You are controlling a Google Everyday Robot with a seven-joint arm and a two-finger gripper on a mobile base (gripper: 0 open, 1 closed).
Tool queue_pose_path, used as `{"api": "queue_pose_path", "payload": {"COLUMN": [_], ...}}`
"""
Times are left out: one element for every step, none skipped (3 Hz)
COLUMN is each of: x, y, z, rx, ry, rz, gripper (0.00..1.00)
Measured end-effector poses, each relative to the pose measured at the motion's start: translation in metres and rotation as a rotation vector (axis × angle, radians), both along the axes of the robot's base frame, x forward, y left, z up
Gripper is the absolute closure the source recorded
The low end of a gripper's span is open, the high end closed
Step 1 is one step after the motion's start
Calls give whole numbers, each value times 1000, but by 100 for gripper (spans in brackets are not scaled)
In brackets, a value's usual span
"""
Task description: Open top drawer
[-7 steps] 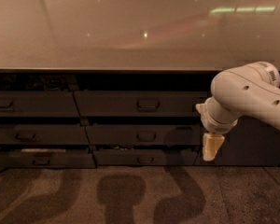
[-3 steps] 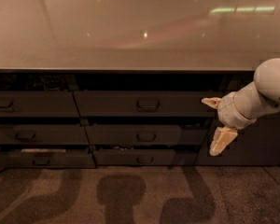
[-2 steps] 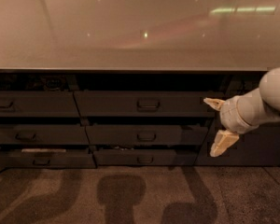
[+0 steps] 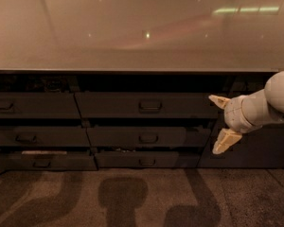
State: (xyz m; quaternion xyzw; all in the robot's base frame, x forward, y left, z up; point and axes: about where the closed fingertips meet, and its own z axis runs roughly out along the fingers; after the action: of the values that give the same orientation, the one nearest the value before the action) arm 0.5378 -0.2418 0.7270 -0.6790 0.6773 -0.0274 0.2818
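Top drawer (image 4: 118,106) directly beneath the glossy surface's (image 4: 132,27) front edge, mid-width, loop handle (image 4: 150,106) centred. End effector (image 4: 221,122) below the surface's right end, fingers spread wide, gripping nothing.

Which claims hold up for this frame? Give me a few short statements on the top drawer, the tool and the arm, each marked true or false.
1. The top drawer has a single handle at the centre of its front. True.
2. The fingers of the tool are spread apart. True.
3. The tool is gripping the handle. False: it is well to the right of the handle, near the drawer's right end, and holds nothing.
4. The arm comes in from the left side of the view. False: it enters from the right edge.
5. A second drawer sits directly below the top drawer. True.
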Motion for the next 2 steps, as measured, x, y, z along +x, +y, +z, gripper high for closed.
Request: {"api": "queue_pose_path", "payload": {"x": [35,78], "y": [-16,-32], "z": [2,9], "rx": [-14,-35], "ry": [28,53], "rz": [-65,-136], "gripper": [0,0]}}
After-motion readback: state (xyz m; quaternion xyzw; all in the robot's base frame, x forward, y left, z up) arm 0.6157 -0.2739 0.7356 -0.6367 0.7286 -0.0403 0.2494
